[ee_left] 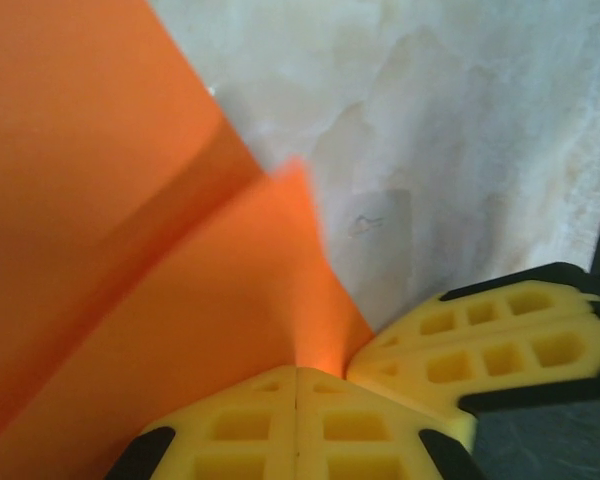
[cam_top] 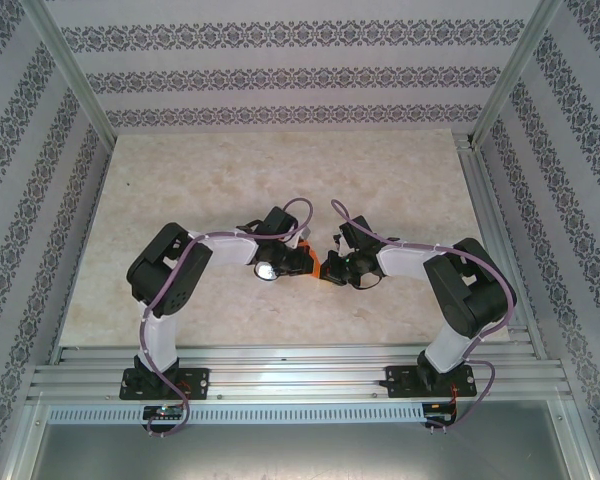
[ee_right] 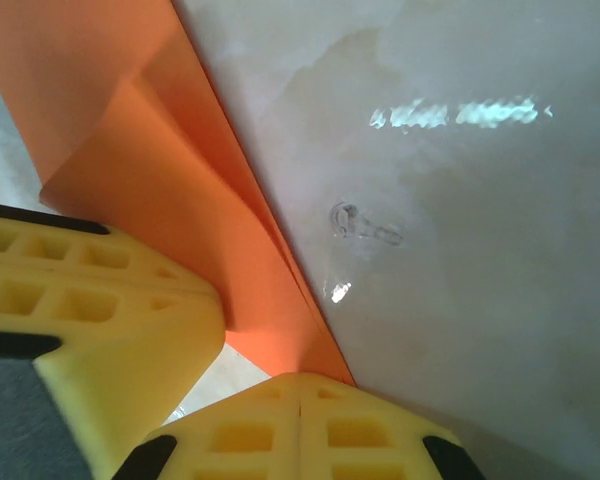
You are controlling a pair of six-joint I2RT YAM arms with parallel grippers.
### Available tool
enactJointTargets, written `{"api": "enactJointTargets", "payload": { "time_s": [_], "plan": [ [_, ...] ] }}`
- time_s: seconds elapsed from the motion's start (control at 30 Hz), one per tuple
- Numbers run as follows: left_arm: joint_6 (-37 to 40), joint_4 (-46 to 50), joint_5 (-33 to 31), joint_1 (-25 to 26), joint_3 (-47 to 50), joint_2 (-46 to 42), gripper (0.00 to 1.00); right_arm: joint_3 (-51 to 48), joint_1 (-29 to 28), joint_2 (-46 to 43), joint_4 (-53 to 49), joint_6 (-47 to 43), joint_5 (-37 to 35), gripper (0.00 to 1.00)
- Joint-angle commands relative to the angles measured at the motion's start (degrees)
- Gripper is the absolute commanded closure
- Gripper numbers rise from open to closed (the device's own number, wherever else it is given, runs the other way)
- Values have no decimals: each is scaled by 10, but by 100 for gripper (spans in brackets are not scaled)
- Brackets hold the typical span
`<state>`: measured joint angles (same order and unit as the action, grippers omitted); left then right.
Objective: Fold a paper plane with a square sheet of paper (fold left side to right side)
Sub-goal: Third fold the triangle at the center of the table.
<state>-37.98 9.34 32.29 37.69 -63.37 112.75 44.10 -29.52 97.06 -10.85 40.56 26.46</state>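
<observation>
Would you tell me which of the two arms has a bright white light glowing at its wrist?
The left arm: a white light glows at its wrist, beside the orange paper; the right arm shows none.

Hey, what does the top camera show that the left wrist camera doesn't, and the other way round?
From the top: the left arm and right arm whole, and the patterned walls around them. From the left wrist: the paper close up with its fold line, and yellow pads shut on it. In both: the orange paper, the marble table, and the left gripper and right gripper meeting at the paper.
</observation>
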Motion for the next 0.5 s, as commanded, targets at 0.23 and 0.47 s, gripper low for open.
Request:
{"api": "enactJointTargets", "payload": {
  "time_s": [0.23, 0.47],
  "plan": [
    [4, 0, 29, 16, -18, 18, 97, -8, -5, 27, -50, -11, -43, 100],
    [40, 72, -7, 23, -46, 28, 97, -6, -5, 27, -57, -13, -50, 100]
  ]
}}
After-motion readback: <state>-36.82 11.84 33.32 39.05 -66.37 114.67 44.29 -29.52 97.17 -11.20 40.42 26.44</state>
